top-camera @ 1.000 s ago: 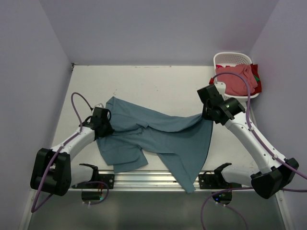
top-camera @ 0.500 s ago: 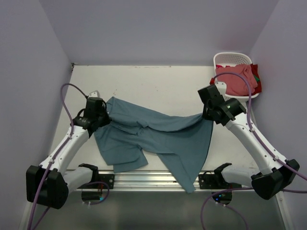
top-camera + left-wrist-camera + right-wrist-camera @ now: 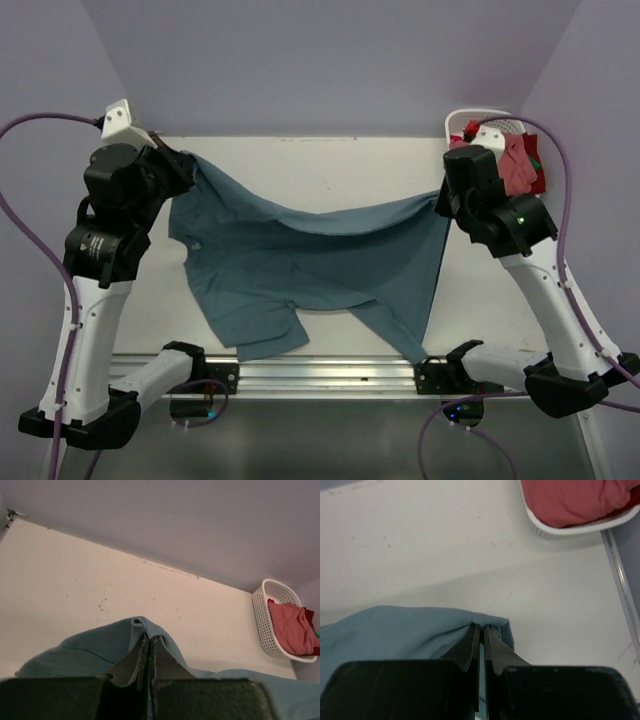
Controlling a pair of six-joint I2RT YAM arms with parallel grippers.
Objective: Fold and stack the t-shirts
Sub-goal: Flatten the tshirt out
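While both arms stand raised, the top view shows the teal t-shirt [image 3: 310, 260] slung between them over the table [image 3: 300, 165]. The left gripper [image 3: 185, 170] pinches cloth at 10 o'clock and the right gripper [image 3: 443, 203] at 2 o'clock. Judged purpose: spread the garment open for laying flat. The lower part droops toward 6 o'clock. The pink t-shirt [image 3: 515, 165] waits in the basket [image 3: 490, 116] at 1 o'clock, half hidden behind the right arm.

Left wrist view: jaws closed tight on a teal fold [image 3: 142, 625]; rest of shirt cut off by the frame bottom.

Right wrist view: jaws clamped on a teal edge [image 3: 490, 622]. Which part of the shirt (hem, sleeve) each side holds, can't tell.
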